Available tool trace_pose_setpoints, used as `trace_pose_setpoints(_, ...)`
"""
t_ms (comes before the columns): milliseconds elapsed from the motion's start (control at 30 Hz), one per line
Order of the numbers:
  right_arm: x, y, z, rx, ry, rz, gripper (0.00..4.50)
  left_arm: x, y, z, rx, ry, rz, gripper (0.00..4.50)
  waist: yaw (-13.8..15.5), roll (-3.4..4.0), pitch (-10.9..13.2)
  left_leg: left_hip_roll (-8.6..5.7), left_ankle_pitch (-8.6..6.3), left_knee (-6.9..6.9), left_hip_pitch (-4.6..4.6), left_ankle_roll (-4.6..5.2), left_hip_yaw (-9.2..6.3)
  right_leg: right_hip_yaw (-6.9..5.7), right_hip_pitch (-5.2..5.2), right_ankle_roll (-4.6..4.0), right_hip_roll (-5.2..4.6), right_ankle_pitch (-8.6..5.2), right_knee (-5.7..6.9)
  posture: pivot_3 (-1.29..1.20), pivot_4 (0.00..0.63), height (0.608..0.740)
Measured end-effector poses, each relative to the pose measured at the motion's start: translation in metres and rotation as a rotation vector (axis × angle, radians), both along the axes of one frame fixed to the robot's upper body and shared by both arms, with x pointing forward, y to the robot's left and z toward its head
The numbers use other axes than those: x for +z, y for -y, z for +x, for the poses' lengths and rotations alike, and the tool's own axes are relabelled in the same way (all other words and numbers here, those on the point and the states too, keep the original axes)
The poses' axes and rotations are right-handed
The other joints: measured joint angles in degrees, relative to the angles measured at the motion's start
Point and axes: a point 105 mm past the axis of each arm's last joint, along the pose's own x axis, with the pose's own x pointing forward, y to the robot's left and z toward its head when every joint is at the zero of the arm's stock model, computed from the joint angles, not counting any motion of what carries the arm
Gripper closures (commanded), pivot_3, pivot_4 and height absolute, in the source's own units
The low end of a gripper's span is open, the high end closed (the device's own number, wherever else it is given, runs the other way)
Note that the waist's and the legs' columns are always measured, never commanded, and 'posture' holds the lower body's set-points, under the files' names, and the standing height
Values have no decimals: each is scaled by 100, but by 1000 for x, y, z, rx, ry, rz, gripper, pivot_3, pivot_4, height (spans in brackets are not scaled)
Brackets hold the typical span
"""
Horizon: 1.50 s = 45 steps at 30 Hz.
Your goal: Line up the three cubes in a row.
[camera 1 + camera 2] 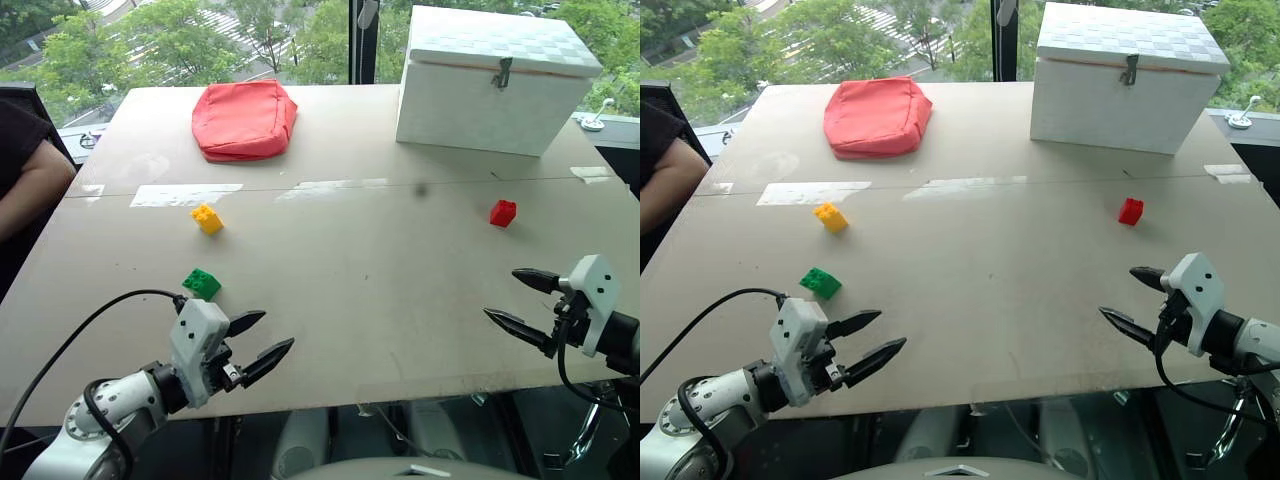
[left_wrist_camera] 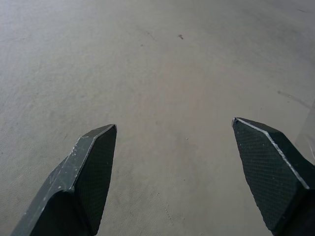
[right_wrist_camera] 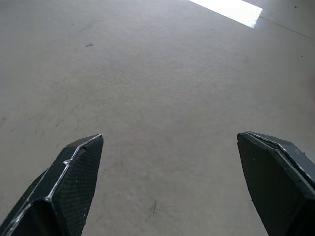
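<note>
I'm seeing both claws, left gripper [image 1: 277, 333] and right gripper [image 1: 500, 296], gaping wide, holding nothing; cushion [image 1: 243, 119] and white box [image 1: 495, 82] are sitting behind the scattered cubes [image 1: 201, 283].

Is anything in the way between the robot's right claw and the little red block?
No. Bare table lies between the open right gripper and the red cube. The white box stands behind the cube, and the yellow cube and green cube sit far off to the left.
</note>
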Motion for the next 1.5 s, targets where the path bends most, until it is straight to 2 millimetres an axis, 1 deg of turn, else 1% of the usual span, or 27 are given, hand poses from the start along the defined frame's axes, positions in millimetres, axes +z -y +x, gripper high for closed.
trace_pose_setpoints(67, 0, 0, 2, -14, 4, 4, 0, 1, 0, 1, -1, 6, -1, 677, -1, 0, 0, 0, 0, 0, 2, 0, 0, 0, 1, 0, 0, 0, 0, 0, 150, 740)
trace_pose_setpoints(100, 3, 0, 9, -53, 21, 18, 0, 3, 1, 5, 5, 16, -9, 677, -1, 4, 1, 1, 0, 2, 5, 0, 0, 1, 1, 0, 0, 0, 2, 0, 150, 740)
trace_pose_setpoints(133, 13, -1, 24, -114, 64, 37, 0, 12, 6, 16, 3, 63, -40, 677, -5, 6, 3, 1, 0, 11, 4, 0, 1, 3, 2, 0, 0, 1, 8, 0, 150, 740)
trace_pose_setpoints(200, 24, -5, 39, -153, 82, 51, 0, 28, 16, 26, -14, 127, -78, 677, -9, 6, 2, 1, 1, 12, 7, 1, 3, 4, 4, 0, 1, 1, 9, 0, 150, 740)
trace_pose_setpoints(267, 42, -5, 64, -240, 101, 105, 0, 42, 29, 36, -47, 168, -118, 677, -30, 3, 2, 1, 2, 15, 10, 2, 11, 9, 6, -1, 4, 3, 12, 0, 150, 740)
trace_pose_setpoints(300, 46, 0, 74, -294, 101, 101, 0, 49, 37, 37, -78, 192, -127, 677, -18, 0, 0, -5, 2, 12, 9, 2, 8, 10, 5, -2, 4, 3, 15, 0, 150, 740)
trace_pose_setpoints(333, 45, 2, 78, -313, 92, 98, 0, 51, 39, 36, -87, 195, -128, 677, -15, -4, -3, -6, 2, 10, 8, 2, 8, 10, 5, -3, 4, 3, 16, 0, 150, 740)
trace_pose_setpoints(367, 44, 6, 86, -361, 74, 82, 0, 52, 42, 36, -102, 195, -124, 677, -12, -5, -3, -7, 1, 3, 8, 2, 7, 10, 5, -13, 4, 8, 15, 0, 150, 740)
trace_pose_setpoints(400, 41, 20, 107, -494, 29, 69, 0, 56, 51, 39, -150, 200, -107, 677, -16, 1, 1, -14, 1, 4, -10, 3, 16, 16, -14, -24, 4, 16, 16, 0, 150, 740)
trace_pose_setpoints(433, 41, 31, 121, -591, -5, 63, 0, 63, 57, 40, -183, 225, -104, 677, -9, 2, 3, -17, 2, 1, -23, 3, 19, 22, -27, -26, 3, 18, 16, 0, 150, 740)
trace_pose_setpoints(500, 35, 43, 137, -710, -87, 62, 0, 72, 68, 38, -240, 256, -95, 677, -1, 2, 3, -24, 2, -5, -21, 3, 34, 23, -26, -26, 4, 18, 18, 0, 150, 740)
trace_pose_setpoints(567, 28, 43, 146, -745, -149, 71, 0, 76, 72, 39, -258, 257, -103, 677, -11, 3, 2, -22, 2, -12, -20, 3, 47, 23, -27, -21, 7, 20, 15, 0, 150, 740)
trace_pose_setpoints(667, 20, 38, 158, -772, -228, 101, 0, 78, 75, 38, -283, 251, -107, 677, -38, 4, 3, -20, 1, -12, -20, 5, 56, 29, -30, -14, 9, 24, 14, 0, 150, 740)
trace_pose_setpoints(800, 17, 34, 167, -789, -279, 124, 0, 76, 76, 35, -293, 233, -109, 677, -76, 4, 3, -18, -1, -10, -17, 9, 66, 39, -29, -16, 9, 22, 15, 0, 150, 740)
trace_pose_setpoints(900, 18, 32, 173, -808, -281, 127, 0, 76, 78, 33, -297, 229, -110, 677, -110, 4, 3, -18, -1, -6, -12, 9, 71, 44, -26, -20, 9, 20, 18, 0, 150, 740)
trace_pose_setpoints(967, 14, 33, 180, -837, -285, 125, 0, 76, 79, 31, -300, 231, -111, 677, -141, 3, 3, -19, 0, -3, -7, 10, 72, 46, -24, -20, 10, 20, 21, 0, 150, 740)
trace_pose_setpoints(1000, 11, 34, 182, -849, -289, 124, 591, 77, 80, 31, -298, 234, -111, 629, -150, 3, 3, -19, 0, -3, -5, 10, 75, 49, -24, -20, 10, 20, 23, 0, 150, 740)
trace_pose_setpoints(1033, 8, 34, 184, -857, -293, 121, 792, 77, 80, 31, -297, 233, -112, 629, -155, 3, 3, -20, 0, -3, -2, 10, 77, 51, -24, -20, 11, 20, 26, 0, 150, 740)
trace_pose_setpoints(1067, 4, 33, 187, -861, -299, 116, 1351, 76, 80, 31, -292, 230, -112, 629, -162, 3, 3, -20, 0, -3, -2, 10, 78, 53, -25, -20, 12, 20, 27, 0, 150, 740)
trace_pose_setpoints(1167, -1, 32, 191, -865, -307, 101, 2583, 77, 80, 32, -288, 228, -115, 629, -169, 4, 3, -18, 0, -5, -2, 10, 78, 55, -27, -14, 14, 24, 32, 0, 150, 740)
trace_pose_setpoints(1200, -1, 31, 193, -857, -302, 95, 3128, 77, 79, 32, -282, 229, -114, 629, -169, 4, 3, -18, 0, -5, -2, 10, 78, 55, -27, -6, 15, 29, 32, 0, 150, 740)
trace_pose_setpoints(1300, 0, 29, 195, -830, -288, 85, 3181, 77, 79, 33, -274, 230, -113, 629, -168, 4, 3, -17, 0, -5, -3, 10, 79, 56, -27, -1, 14, 32, 31, 0, 150, 740)
trace_pose_setpoints(1367, 2, 25, 196, -772, -272, 47, 3181, 75, 78, 33, -265, 221, -114, 629, -170, 5, 3, -15, 0, -6, -3, 10, 82, 61, -30, -1, 14, 31, 31, 0, 150, 740)
trace_pose_setpoints(1400, 5, 21, 196, -695, -232, 17, 3181, 73, 77, 32, -257, 212, -117, 629, -169, 5, 4, -13, -1, -7, -4, 11, 82, 60, -30, -1, 14, 31, 27, 0, 150, 740)
trace_pose_setpoints(1467, 15, 7, 193, -530, -159, 15, 3181, 66, 72, 29, -233, 183, -121, 629, -169, 5, 4, -8, -3, -9, -5, 14, 81, 62, -33, 1, 14, 31, 26, 0, 150, 740)
trace_pose_setpoints(1500, 23, -10, 186, -360, -114, 26, 3181, 63, 68, 28, -214, 172, -128, 629, -170, 6, 5, -5, -5, -9, -5, 16, 78, 64, -35, 2, 14, 30, 25, 0, 150, 740)
